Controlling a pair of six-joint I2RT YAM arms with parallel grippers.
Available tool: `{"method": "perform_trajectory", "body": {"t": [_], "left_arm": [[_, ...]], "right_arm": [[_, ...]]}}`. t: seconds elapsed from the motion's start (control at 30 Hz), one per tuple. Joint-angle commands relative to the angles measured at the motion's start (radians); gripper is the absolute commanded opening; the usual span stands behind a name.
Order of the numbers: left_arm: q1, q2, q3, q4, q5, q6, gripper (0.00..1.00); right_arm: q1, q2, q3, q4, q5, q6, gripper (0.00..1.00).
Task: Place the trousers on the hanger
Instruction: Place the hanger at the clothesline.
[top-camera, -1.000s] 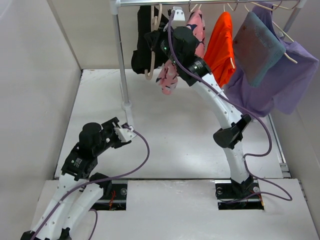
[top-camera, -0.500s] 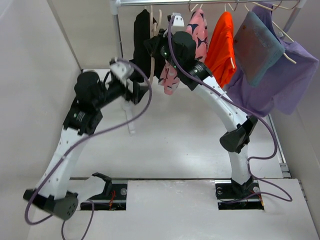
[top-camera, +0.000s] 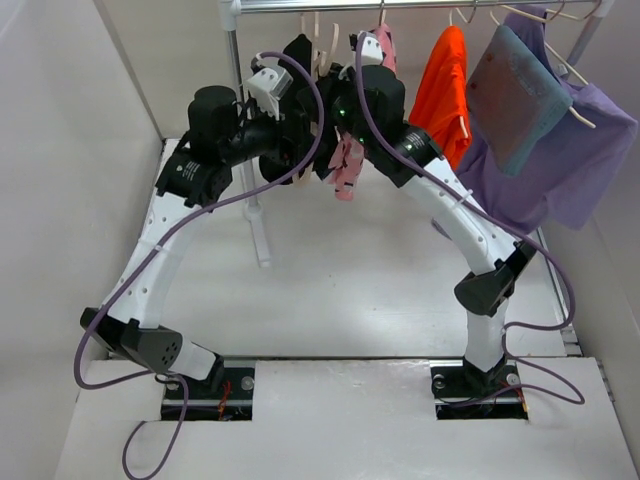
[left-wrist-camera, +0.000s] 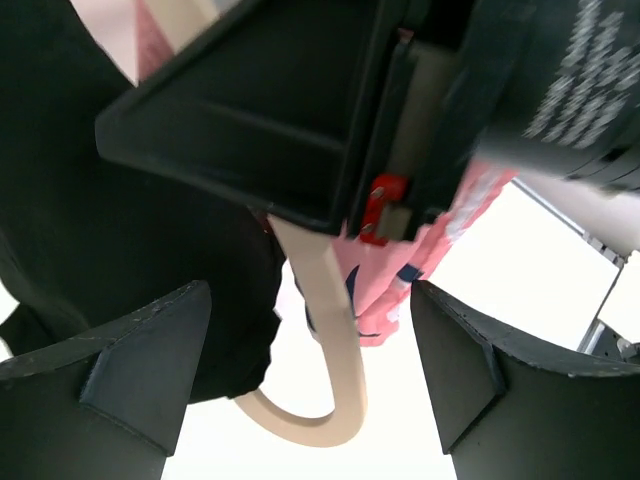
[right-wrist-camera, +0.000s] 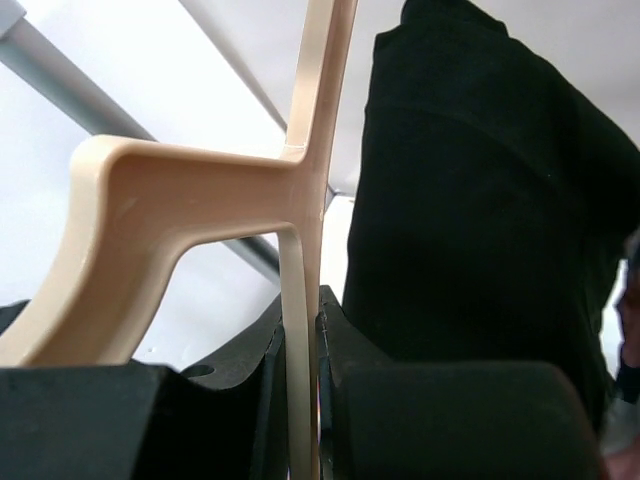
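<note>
The black trousers (top-camera: 297, 55) hang draped over the beige hanger (top-camera: 320, 50) at the left end of the rail. My right gripper (top-camera: 322, 115) is shut on the hanger's thin bar (right-wrist-camera: 300, 380), with the trousers (right-wrist-camera: 470, 200) right beside it. My left gripper (top-camera: 298, 140) is raised to the same spot and is open. In the left wrist view its fingers (left-wrist-camera: 150, 360) straddle the hanger's curved lower end (left-wrist-camera: 335, 390) without touching it. The trousers (left-wrist-camera: 100, 230) hang at its left, and the right gripper's body fills the top.
The rack's grey post (top-camera: 240, 110) stands just left of both grippers. A pink patterned garment (top-camera: 347, 165) hangs against the right arm, then an orange one (top-camera: 450, 80), a teal cloth (top-camera: 515, 90) and a purple garment (top-camera: 565, 170). White walls close in the table (top-camera: 330, 290).
My left arm has risen from low on the table up to the rack, and its open gripper now sits around the hanger's lower end. The right gripper has kept hold of the hanger.
</note>
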Motion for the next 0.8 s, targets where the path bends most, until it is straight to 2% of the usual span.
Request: {"method": "perform_trajectory", "body": {"t": [0.0,0.23,0.37,0.4,0.43,0.57,0.63,0.67,0.77], "left_arm": [[-0.015,-0.047,0.008,-0.047,-0.056,0.009,0.78],[-0.076,-0.012,0.017,-0.039,-0.058,-0.003,0.79],[-0.087,-0.003,-0.038,-0.051,-0.111,0.008,0.78],[-0.087,-0.003,-0.067,-0.051,-0.12,0.008,0.75],[-0.078,-0.015,-0.08,-0.042,-0.121,0.008,0.64],[-0.069,-0.026,-0.116,-0.019,-0.102,-0.001,0.34],[-0.069,-0.035,-0.126,-0.019,-0.091,-0.013,0.25],[-0.057,-0.035,-0.126,-0.028,-0.067,-0.027,0.16],[-0.047,-0.044,-0.126,-0.018,-0.047,-0.062,0.02]], "right_arm": [[0.009,-0.077,0.05,0.051,-0.02,0.028,0.0],[0.009,-0.086,-0.014,0.063,-0.077,0.097,0.0],[0.009,-0.107,-0.086,0.115,-0.105,0.131,0.0],[0.009,-0.116,-0.101,0.115,-0.105,0.131,0.0],[0.009,-0.116,-0.101,0.115,-0.105,0.14,0.0],[0.009,-0.116,-0.101,0.115,-0.114,0.14,0.0],[0.009,-0.116,-0.111,0.125,-0.114,0.14,0.0],[0.009,-0.116,-0.123,0.126,-0.123,0.149,0.0],[0.009,-0.107,-0.132,0.149,-0.135,0.16,0.0]]}}
